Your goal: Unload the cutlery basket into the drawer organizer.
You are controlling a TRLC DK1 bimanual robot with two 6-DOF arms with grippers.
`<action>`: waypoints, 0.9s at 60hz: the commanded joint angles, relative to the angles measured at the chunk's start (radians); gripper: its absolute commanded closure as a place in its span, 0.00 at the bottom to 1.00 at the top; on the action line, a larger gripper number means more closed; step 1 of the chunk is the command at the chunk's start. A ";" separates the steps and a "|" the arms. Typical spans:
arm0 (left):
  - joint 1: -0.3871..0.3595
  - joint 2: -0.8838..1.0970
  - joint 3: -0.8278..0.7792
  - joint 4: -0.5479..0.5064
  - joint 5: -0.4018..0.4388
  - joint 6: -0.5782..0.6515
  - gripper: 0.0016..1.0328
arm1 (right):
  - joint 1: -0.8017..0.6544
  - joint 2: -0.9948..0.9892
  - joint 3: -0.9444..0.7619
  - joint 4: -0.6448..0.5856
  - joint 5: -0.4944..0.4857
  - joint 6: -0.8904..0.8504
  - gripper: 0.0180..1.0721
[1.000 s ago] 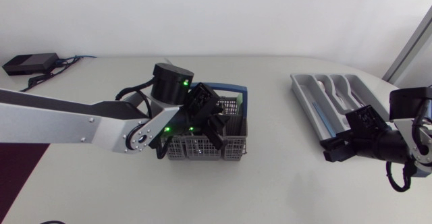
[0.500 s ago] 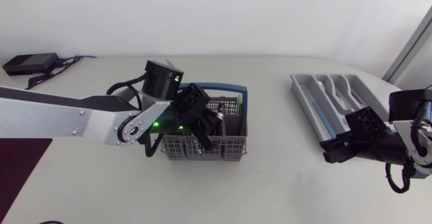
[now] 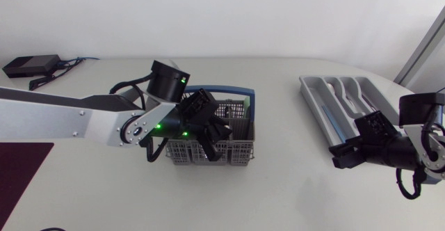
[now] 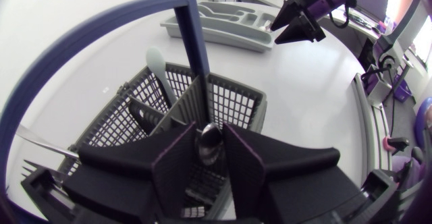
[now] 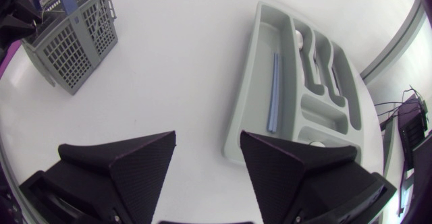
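Cutlery basket point(image 3: 240, 156) sits close to the table's centre in the head view, and the drawer organizer point(image 3: 311, 92) lies well apart from it at about 3 o'clock. Over the last second the left arm point(image 3: 69, 120) has drawn its wrist back toward 9 o'clock across the basket, carrying the left gripper point(image 4: 209, 136) from the 3 o'clock compartments to the middle ones. The basket itself has hardly stirred. From the left wrist, the fingers stand narrowly apart, and a spoon point(image 4: 208, 150) rises between them with its bowl seemingly pinched from both sides. I judge that a pick is now secured or nearly so, and lifting it clear and carrying it to the organizer come next. The right gripper point(image 5: 208, 137) has kept its place at about 4 o'clock, just beside the organizer's near corner, with its fingers spread wide on nothing. No brand, label or lettering can be read on the basket, the organizer or either arm.
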 commanded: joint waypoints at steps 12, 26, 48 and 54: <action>0.007 0.023 0.052 -0.074 0.021 0.069 0.85 | 0.000 0.019 -0.034 0.024 0.007 -0.010 0.33; 0.009 0.031 0.127 -0.244 0.025 0.170 0.85 | -0.002 0.028 -0.040 0.024 0.007 -0.018 0.33; 0.030 0.034 0.183 -0.356 0.024 0.224 0.84 | 0.004 0.027 -0.037 0.024 0.011 -0.019 0.33; 0.035 0.045 0.206 -0.395 0.024 0.233 0.84 | 0.006 0.027 -0.037 0.024 0.014 -0.021 0.33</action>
